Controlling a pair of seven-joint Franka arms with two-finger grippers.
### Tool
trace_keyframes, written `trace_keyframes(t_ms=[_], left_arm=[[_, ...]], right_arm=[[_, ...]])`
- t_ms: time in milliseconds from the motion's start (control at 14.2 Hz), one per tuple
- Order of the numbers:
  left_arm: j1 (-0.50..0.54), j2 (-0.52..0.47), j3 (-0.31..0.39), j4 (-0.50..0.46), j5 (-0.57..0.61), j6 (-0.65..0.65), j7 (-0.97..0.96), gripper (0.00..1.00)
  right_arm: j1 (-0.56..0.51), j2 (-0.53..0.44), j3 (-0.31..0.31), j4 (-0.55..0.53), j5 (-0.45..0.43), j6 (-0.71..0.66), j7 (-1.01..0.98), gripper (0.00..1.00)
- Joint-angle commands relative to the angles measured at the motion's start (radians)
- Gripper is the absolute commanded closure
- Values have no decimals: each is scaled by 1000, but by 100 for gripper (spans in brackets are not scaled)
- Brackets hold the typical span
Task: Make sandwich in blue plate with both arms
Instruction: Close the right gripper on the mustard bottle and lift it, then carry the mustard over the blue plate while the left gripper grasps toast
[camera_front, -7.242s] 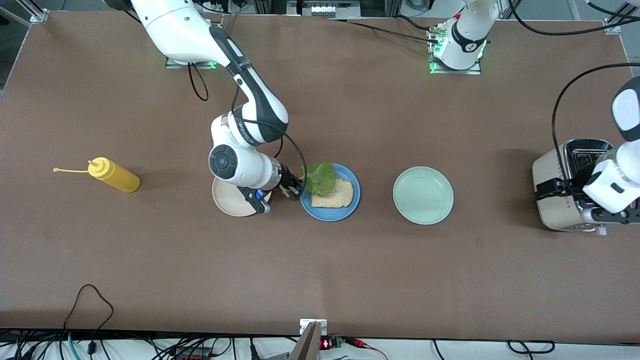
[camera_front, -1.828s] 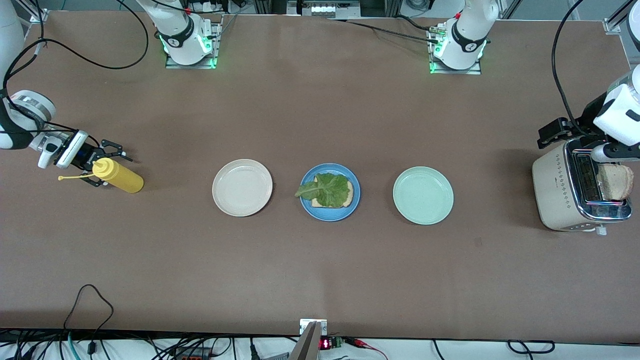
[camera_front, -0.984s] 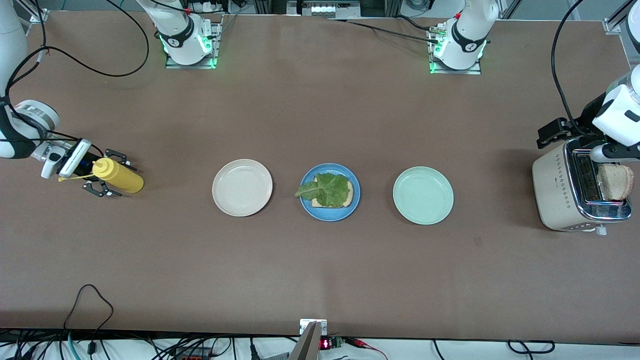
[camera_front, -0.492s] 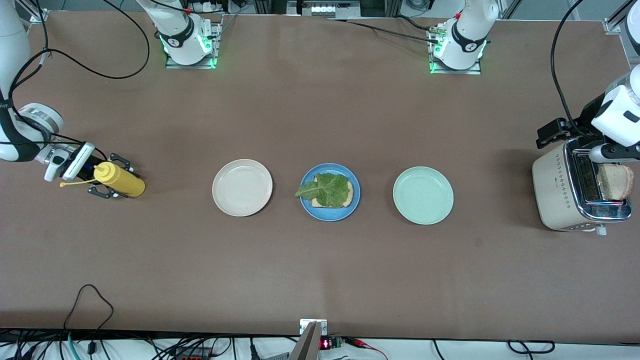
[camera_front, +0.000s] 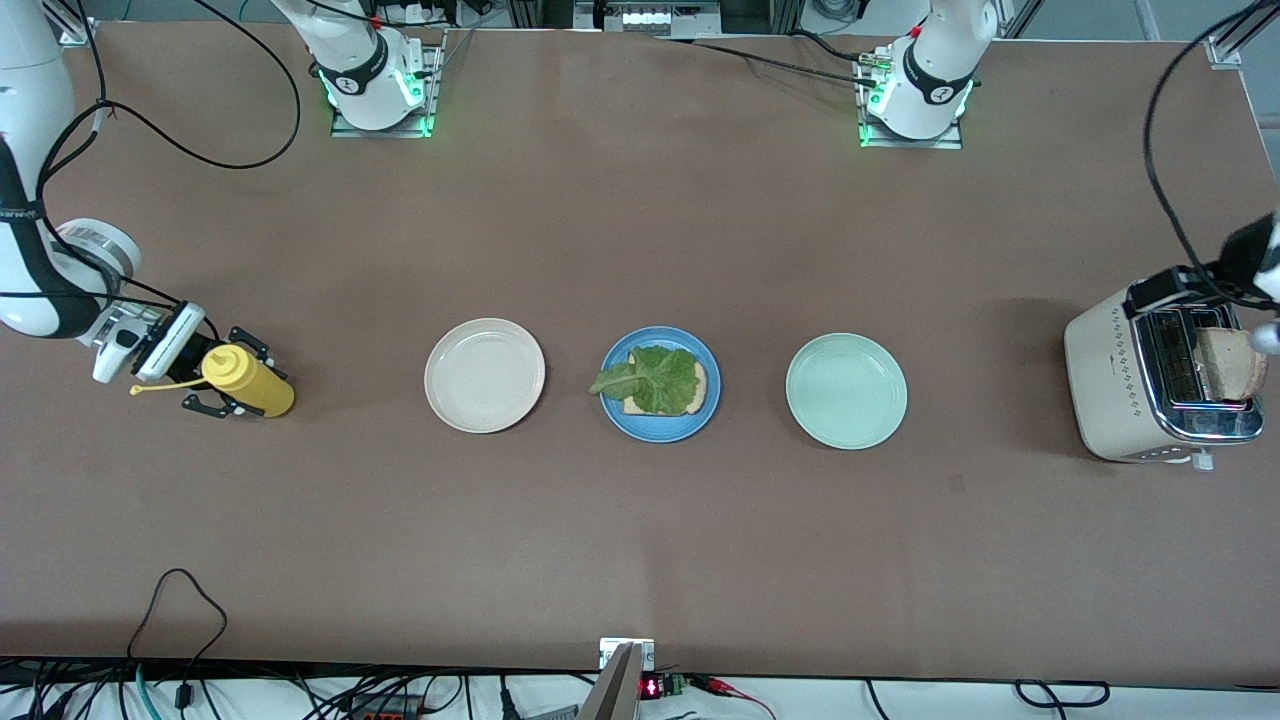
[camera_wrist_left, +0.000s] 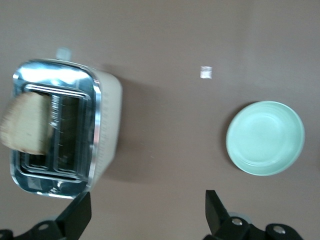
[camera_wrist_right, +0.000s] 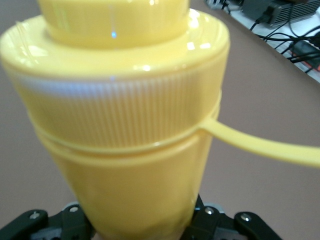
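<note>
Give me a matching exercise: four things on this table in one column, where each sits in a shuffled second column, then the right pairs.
Things:
1. lettuce leaf
2. bread slice in the toaster
3. yellow squeeze bottle
4. mint-green plate

Places:
A. standing up out of a slot of the toaster
B. standing upright between the fingers of the right gripper
C. on the table between the blue plate and the toaster
D. on the bread slice in the blue plate

Pairs: 1-D, 2-A, 3-B, 4-C
</note>
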Motion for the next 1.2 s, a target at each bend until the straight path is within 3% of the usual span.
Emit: trace_keyframes(t_ms=[0,211,422,633,844,1125], left_arm=[[108,106,-5,122,-1,-16,162,0],[211,190,-5,153,-6,24,356,0],[271,256,-5,150,-16,126,530,0],[299,298,-8,152,-24,136,565,6],[305,319,-6,133,-32,125,607,12],[306,328,-6,118,-32,122,625,32]], right_arm=[[108,-149,-1,-29,-137,57,237,100],[189,-251,25,-29,-366,96,545,100],[281,-312,51,-37,-518,97,822,100],[332,-361,121,-41,-711,97,1133,100],[383,-374,204,-44,-964,97,1470,100],[534,-348,206,-55,-1210,97,1822,100]])
